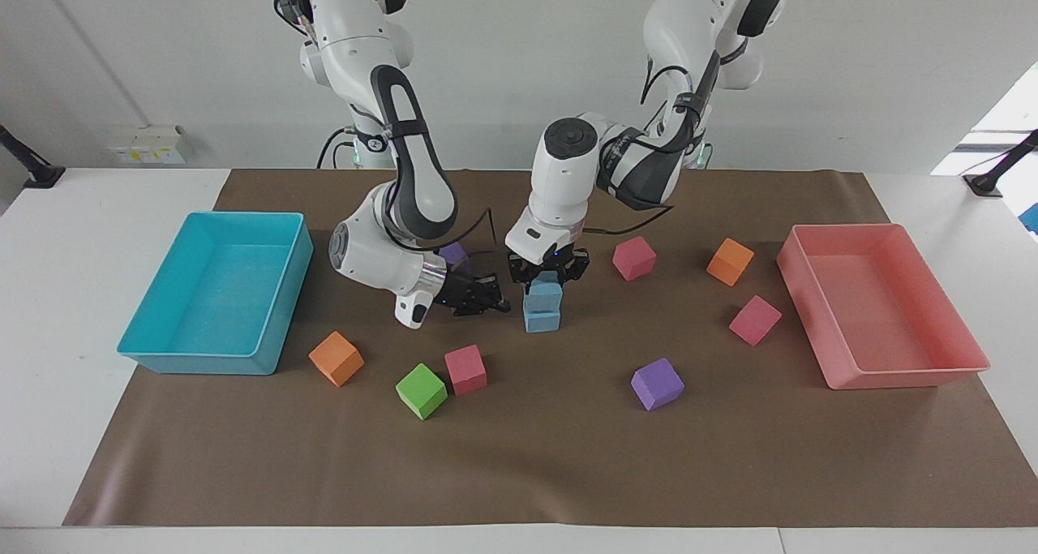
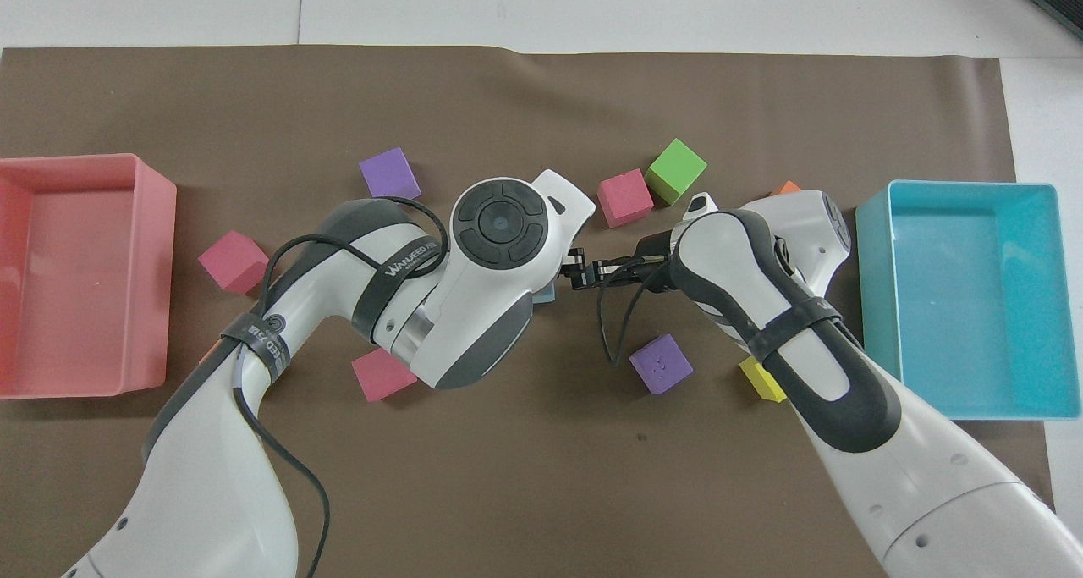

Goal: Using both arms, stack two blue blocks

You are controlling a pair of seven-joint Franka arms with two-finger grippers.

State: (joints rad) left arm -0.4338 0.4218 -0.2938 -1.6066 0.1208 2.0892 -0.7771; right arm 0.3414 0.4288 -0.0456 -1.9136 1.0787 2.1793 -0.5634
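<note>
Our left hand (image 1: 545, 277) is clamped on the upper light-blue foam cube (image 1: 543, 294), which sits squarely at twelve o'clock atop the lower light-blue foam cube (image 1: 542, 320) mid-table, while our right hand (image 1: 480, 298), whose grip we cannot tell, waits just beside the stack.

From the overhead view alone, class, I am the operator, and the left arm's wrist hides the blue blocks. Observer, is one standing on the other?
Observer: Yes. The facing view shows the upper blue block resting on the lower blue block.
Operator: Who holds it?
Observer: The left gripper, closed on the upper blue block from above.
Operator: Does the right gripper touch them?
Observer: No. It hangs beside them, with a bare gap between.
</note>
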